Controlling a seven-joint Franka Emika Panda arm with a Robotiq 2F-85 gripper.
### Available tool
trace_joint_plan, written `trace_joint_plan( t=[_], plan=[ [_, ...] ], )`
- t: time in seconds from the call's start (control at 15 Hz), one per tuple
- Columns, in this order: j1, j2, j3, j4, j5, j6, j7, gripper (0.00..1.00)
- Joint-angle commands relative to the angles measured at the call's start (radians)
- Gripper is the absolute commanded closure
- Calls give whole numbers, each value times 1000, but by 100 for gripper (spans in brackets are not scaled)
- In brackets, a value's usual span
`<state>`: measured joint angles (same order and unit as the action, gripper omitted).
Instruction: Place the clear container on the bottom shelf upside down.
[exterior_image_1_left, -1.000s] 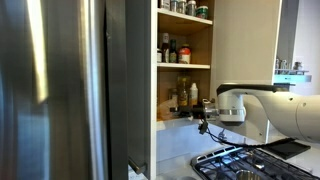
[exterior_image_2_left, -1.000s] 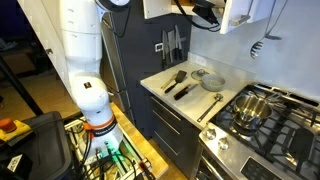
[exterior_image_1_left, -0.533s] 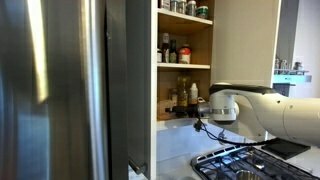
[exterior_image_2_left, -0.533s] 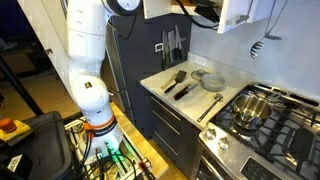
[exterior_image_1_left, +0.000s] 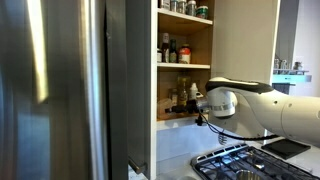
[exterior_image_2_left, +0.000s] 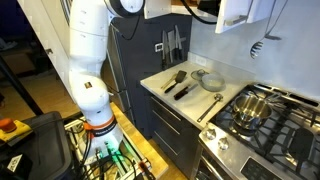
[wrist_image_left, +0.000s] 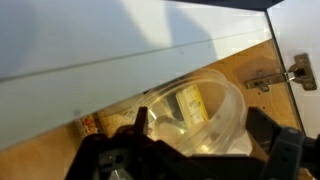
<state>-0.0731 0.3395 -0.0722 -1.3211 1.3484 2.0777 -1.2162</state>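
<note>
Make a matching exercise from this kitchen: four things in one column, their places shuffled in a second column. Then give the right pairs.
Things
1. clear container
2. steel pot
3. knives
4. black spatula

Places
A. lying on the countertop
B. between the open claw's fingers, near a cupboard hinge
C. on the gas stove
D. up on the wall

Pairs: 1-B, 2-C, 3-D, 4-A
</note>
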Motion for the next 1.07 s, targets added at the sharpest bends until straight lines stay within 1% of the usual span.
trace_joint_plan(
  t=[0.0, 0.13, 0.2, 0.27, 0.53, 0.6, 0.73, 1.0],
  plan=[
    [-5, 28, 6, 59, -127, -6, 42, 0],
    [-10, 32, 15, 70, -168, -6, 37, 0],
    [-20, 37, 33, 73, -119, 10, 36, 0],
    [-2, 12, 7, 39, -119, 0, 17, 0],
    [-2, 13, 9, 40, -119, 0, 17, 0],
    [11, 11, -3, 42, -172, 10, 24, 0],
    [23, 7, -11, 34, -232, 29, 15, 0],
    [36, 2, -12, 32, -324, 72, -7, 0]
  ],
)
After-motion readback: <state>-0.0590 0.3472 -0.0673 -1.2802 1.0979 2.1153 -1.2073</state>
